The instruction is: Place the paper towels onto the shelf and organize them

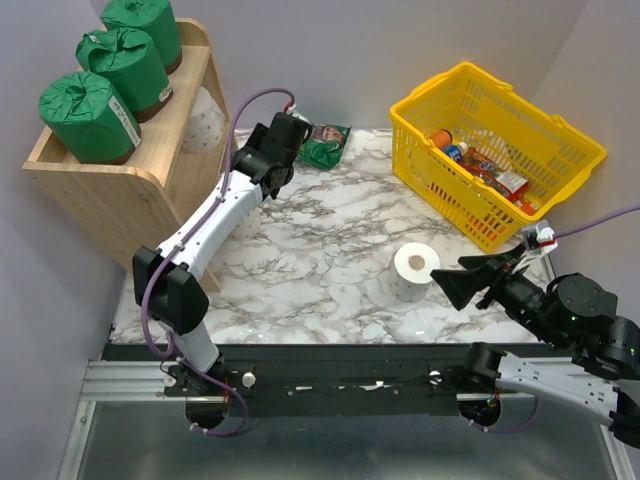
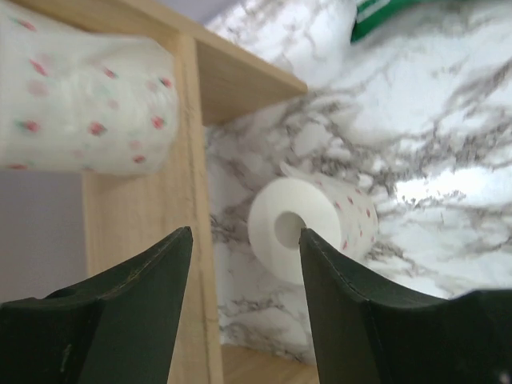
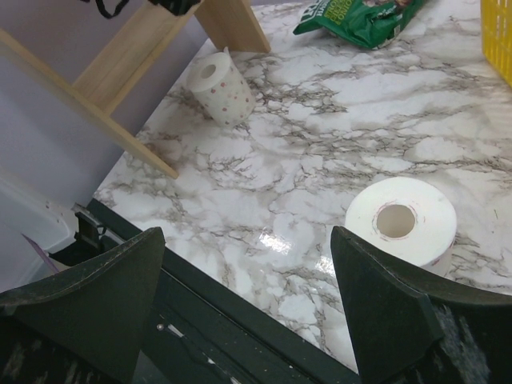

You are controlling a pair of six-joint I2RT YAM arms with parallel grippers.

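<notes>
Left tool (image 2: 246,234) gapes at a standing roll (image 2: 314,228) hidden from overhead.

A table (image 1: 330,250) topped in white marble pattern with grey-brown veins fills the middle of the scene. Plain pale walls close it in on three sides: the back wall (image 1: 400,50), the left wall (image 1: 40,300) and the right wall (image 1: 610,60), all a flat lavender-grey. Along the near edge runs a black bar (image 1: 340,380), and below it lies a dull metal sheet (image 1: 330,445). Overhead light leaves a bright glare (image 3: 272,240) on the glossy top.
</notes>
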